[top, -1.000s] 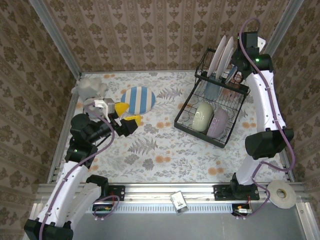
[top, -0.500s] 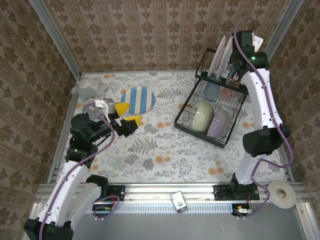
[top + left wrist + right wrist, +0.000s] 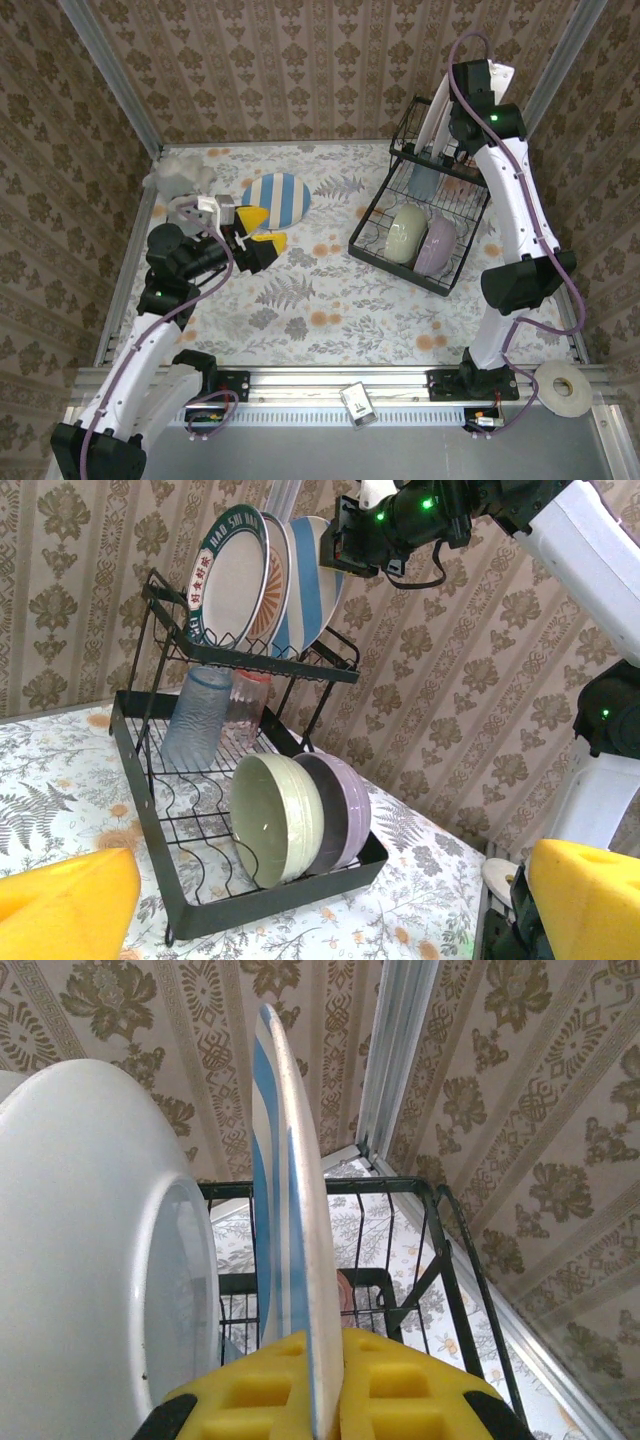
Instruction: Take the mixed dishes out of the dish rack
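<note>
The black dish rack [image 3: 420, 262] [image 3: 150, 790] stands at the table's right. On its upper shelf stand a teal-rimmed plate [image 3: 232, 580], a white plate [image 3: 90, 1250] and a blue-striped plate [image 3: 290, 1200] [image 3: 322, 575]. My right gripper [image 3: 325, 1390] [image 3: 457, 112] is shut on the striped plate's rim, yellow pads [image 3: 420, 1390] on either side. Below lean a pale green bowl [image 3: 405, 233] [image 3: 275, 820] and a lavender bowl [image 3: 437, 245] [image 3: 345, 805], with a bluish cup [image 3: 195, 720] and a pink cup [image 3: 247, 695] behind. My left gripper [image 3: 258, 232] [image 3: 330, 915] hovers open over the table's left, facing the rack.
Another blue-striped plate [image 3: 277, 198] lies flat at the back left, beside a grey plush toy [image 3: 180, 175]. A roll of tape [image 3: 560, 388] and a small device [image 3: 356, 403] sit on the front rail. Patterned walls close in behind and beside the rack.
My right gripper has closed on the striped plate's rim and risen slightly. The left arm has edged slightly right.
</note>
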### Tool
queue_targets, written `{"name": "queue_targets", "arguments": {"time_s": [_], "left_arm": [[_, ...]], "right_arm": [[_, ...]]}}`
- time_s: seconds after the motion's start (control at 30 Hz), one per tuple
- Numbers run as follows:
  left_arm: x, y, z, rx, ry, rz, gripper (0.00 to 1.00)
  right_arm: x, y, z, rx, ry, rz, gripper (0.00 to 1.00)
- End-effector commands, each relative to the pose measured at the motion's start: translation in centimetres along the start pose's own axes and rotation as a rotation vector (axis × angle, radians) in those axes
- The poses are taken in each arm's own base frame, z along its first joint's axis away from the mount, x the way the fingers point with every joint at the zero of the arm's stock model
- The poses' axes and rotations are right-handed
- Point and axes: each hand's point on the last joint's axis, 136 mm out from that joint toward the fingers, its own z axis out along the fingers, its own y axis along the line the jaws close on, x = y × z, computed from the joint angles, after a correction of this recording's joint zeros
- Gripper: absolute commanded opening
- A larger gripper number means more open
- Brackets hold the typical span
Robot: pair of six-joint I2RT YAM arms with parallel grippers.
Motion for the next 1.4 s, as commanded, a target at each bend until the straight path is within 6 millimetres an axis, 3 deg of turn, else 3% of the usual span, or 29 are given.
{"name": "queue_targets", "arguments": {"time_s": [0.0, 0.47, 0.77, 0.97, 1.13, 1.37], "left_arm": [[-0.3, -0.9, 0.1, 0.043, -0.011, 0.015, 1.0], [-0.1, -0.2, 0.3, 0.027, 0.001, 0.003, 1.0], [0.2, 0.6, 0.7, -0.001, 0.02, -0.017, 1.0], [0.2, 1.3, 0.9, -0.025, 0.02, -0.042, 1.0], [0.5, 2.2, 1.0, -0.064, 0.034, -0.076, 1.0], [0.6, 2.5, 1.0, -0.089, 0.035, -0.107, 1.0]], "right_arm": [[-4.1, -1.2, -2.8, 0.004, -0.136, 0.054, 0.0], [-6.4, -3.2, -5.8, 0.034, -0.233, 0.067, 0.0], [-7.1, -6.3, -10.2, 0.012, -0.303, 0.097, 0.0], [-5.3, -9.0, -13.7, -0.035, -0.317, 0.09, 0.0], [-2.6, -11.1, -16.9, -0.107, -0.342, 0.099, 0.0], [2.8, -12.1, -19.6, -0.316, -0.236, 0.121, 0.0]]}}
